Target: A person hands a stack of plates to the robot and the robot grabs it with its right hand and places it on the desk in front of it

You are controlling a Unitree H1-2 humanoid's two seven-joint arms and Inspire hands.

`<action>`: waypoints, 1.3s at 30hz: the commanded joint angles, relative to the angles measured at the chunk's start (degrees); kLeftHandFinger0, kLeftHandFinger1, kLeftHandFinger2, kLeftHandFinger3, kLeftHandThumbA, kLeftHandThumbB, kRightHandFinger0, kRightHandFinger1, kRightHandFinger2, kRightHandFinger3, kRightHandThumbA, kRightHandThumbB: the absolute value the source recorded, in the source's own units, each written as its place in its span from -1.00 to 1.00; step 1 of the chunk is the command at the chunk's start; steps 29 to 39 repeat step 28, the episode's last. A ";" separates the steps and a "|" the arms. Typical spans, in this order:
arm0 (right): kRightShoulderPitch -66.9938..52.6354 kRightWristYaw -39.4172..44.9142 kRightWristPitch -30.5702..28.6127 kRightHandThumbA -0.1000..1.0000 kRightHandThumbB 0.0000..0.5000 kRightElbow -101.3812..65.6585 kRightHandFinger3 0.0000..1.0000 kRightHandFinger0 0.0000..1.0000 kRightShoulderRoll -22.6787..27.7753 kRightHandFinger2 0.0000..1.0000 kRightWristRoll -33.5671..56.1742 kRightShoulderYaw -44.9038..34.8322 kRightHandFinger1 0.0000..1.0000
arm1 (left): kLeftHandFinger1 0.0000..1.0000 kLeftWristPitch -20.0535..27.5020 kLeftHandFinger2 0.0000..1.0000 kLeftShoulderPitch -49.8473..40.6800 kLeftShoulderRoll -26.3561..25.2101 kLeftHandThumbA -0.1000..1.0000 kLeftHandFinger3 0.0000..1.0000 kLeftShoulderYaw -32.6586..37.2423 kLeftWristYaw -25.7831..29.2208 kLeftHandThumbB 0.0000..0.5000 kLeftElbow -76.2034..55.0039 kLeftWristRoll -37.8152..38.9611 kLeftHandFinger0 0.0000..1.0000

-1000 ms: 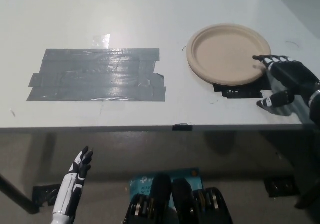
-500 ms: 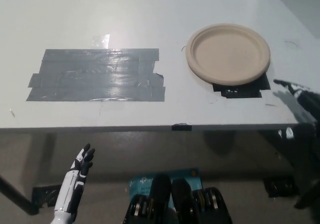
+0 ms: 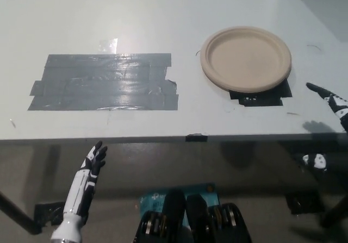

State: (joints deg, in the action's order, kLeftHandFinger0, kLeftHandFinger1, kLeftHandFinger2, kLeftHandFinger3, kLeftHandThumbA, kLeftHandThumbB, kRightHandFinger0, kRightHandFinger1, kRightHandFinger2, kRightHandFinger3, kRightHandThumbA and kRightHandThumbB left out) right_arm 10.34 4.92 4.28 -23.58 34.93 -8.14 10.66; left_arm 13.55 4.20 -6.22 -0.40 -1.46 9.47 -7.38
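Head view shows the plates (image 3: 246, 59) flat on the desk (image 3: 163, 14), apart from the right hand (image 3: 334, 103), which is spread wide and empty, and the left hand (image 3: 93, 164) rests low, wide and empty too, so the job looks done.

Left hand (image 3: 93, 161), white: held low at the end of a near-level forearm (image 3: 76, 199), fingers straight and pointing forward, holding nothing. Right hand (image 3: 336, 103), black: mostly cut off at the picture's edge. One finger (image 3: 322, 91) reaches out to the left, another fingertip (image 3: 316, 160) shows well below it, and nothing lies between them.
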 commanded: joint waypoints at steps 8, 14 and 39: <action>-11.91 -7.10 -10.58 1.00 0.50 -2.78 1.00 1.00 -28.98 1.00 17.16 -2.77 1.00 | 1.00 -0.59 1.00 3.40 0.21 1.00 1.00 0.35 -1.58 0.02 -1.18 2.90 1.00; -13.02 -3.84 -6.33 1.00 0.30 7.13 1.00 1.00 -33.16 1.00 22.73 -6.56 1.00 | 1.00 -0.32 1.00 1.14 0.45 1.00 1.00 0.67 -1.59 0.04 -2.31 2.87 1.00; -15.24 -0.71 -6.58 1.00 0.07 9.33 1.00 1.00 -32.70 1.00 22.72 -8.91 1.00 | 1.00 0.25 1.00 -1.91 0.05 1.00 1.00 1.44 -1.68 0.00 -3.58 2.88 1.00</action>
